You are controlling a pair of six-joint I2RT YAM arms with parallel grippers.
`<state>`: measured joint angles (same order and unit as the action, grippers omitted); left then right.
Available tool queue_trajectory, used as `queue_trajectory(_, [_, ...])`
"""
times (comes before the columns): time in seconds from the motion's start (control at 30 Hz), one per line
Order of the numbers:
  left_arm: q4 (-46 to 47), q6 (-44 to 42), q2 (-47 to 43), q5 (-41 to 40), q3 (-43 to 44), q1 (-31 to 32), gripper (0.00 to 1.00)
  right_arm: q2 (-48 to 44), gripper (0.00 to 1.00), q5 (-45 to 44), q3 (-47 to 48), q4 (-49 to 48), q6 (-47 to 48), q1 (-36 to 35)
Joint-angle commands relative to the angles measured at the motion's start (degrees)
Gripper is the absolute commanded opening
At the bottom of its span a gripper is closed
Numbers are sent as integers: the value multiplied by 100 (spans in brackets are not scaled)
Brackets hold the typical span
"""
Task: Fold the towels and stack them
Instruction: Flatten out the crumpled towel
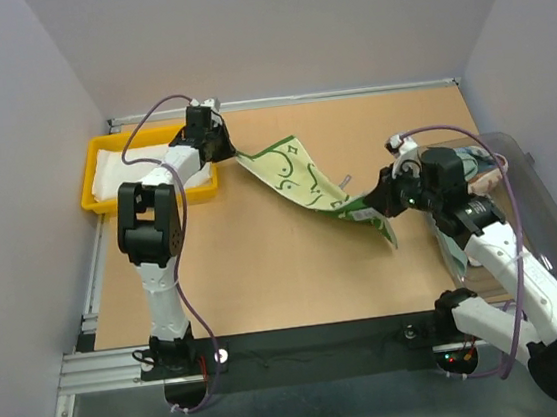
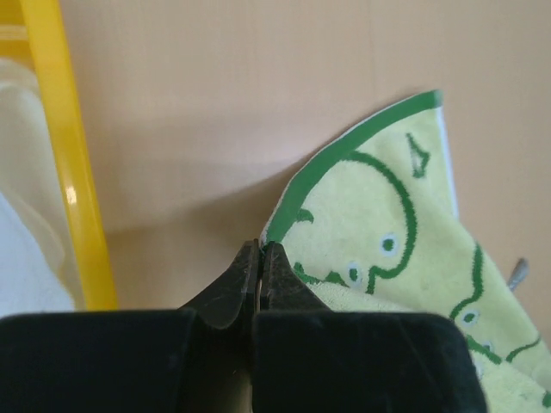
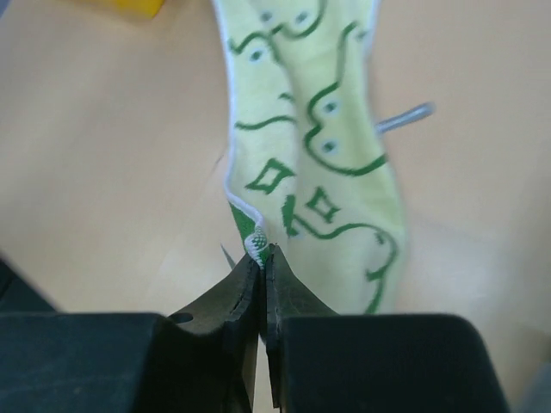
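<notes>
A pale yellow-green towel [image 1: 295,174] with dark green marks and a green edge hangs stretched between my two grippers above the table. My left gripper [image 1: 235,153] is shut on its far-left corner, next to the yellow tray; in the left wrist view the jaws [image 2: 261,249] pinch the green edge of the towel [image 2: 387,224]. My right gripper [image 1: 370,201] is shut on the opposite corner; in the right wrist view the jaws [image 3: 263,254] pinch the white-edged corner of the towel [image 3: 327,155]. A white towel [image 1: 125,166] lies in the tray.
The yellow tray [image 1: 95,189] stands at the far left, its rim [image 2: 73,172] close beside my left gripper. A clear plastic bin [image 1: 552,228] with more cloth [image 1: 476,161] stands at the right edge. A small grey tag [image 3: 405,118] sticks out of the towel.
</notes>
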<state>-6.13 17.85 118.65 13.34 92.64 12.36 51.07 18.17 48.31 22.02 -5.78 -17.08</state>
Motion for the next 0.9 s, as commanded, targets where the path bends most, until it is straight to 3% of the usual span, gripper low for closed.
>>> queue_trajectory(0.0, [384,-282,-474,-560,-456,-6,0,322,10,2372,-287,294,-414,-155])
queue_trajectory(0.07, [376,-290,-580,-798,-589,-6,0,604,10,2594,-384,399,-547,-339])
queue_trajectory(0.23, [358,-308,-607,-1114,-704,-6,5,1403,11,2103,-761,505,-503,-1513])
queue_trajectory(0.33, [314,-308,-580,-1185,-590,3,9,1904,21,1787,-797,496,-590,-2418])
queue_trajectory(0.43, [262,-326,-528,-1211,-362,21,16,2240,38,1654,-754,496,-591,-2957])
queue_trajectory(0.47, [218,-343,-501,-1220,-282,30,22,2380,50,1619,-701,496,-591,-3063])
queue_trajectory(0.53, [148,-404,-440,-1229,-46,82,31,2478,65,1628,-587,505,-556,-3274])
queue_trajectory(0.6, [77,-466,-404,-1246,113,126,41,2487,68,1410,-360,531,-564,-3293])
queue_trajectory(0.73, [-81,-501,-570,-1290,386,293,67,2364,75,-179,115,558,-1003,-3284])
queue_trajectory(0.87, [-134,-423,-1088,-1597,220,556,81,2539,77,-1938,450,584,-1197,-2960])
